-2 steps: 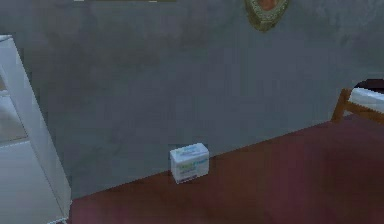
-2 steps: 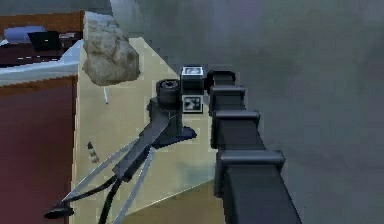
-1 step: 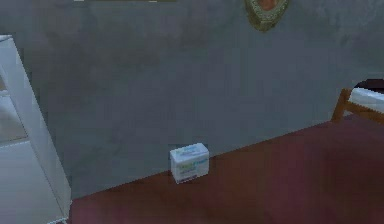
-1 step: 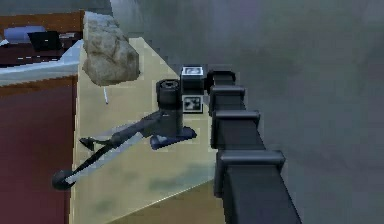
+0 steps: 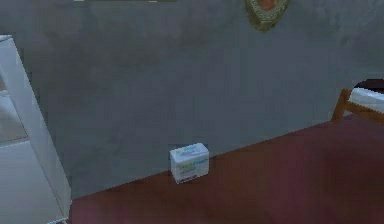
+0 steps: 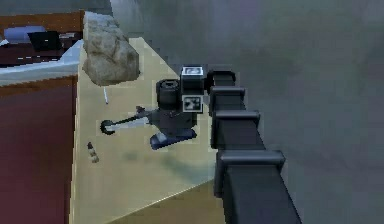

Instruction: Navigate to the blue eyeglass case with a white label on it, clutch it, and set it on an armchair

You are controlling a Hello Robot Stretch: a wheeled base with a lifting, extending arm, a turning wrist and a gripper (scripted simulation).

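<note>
The gripper, whether holding the blue object I cannot tell, is risking clipping the rock at eleven o'clock if swung.

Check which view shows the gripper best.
Arm side view: the gripper stands at the arm's far end against a tan surface, with its dark body and both thin fingers plain and a blue object at its body. The forward view looks ahead at a grey wall and a small white box.
</note>
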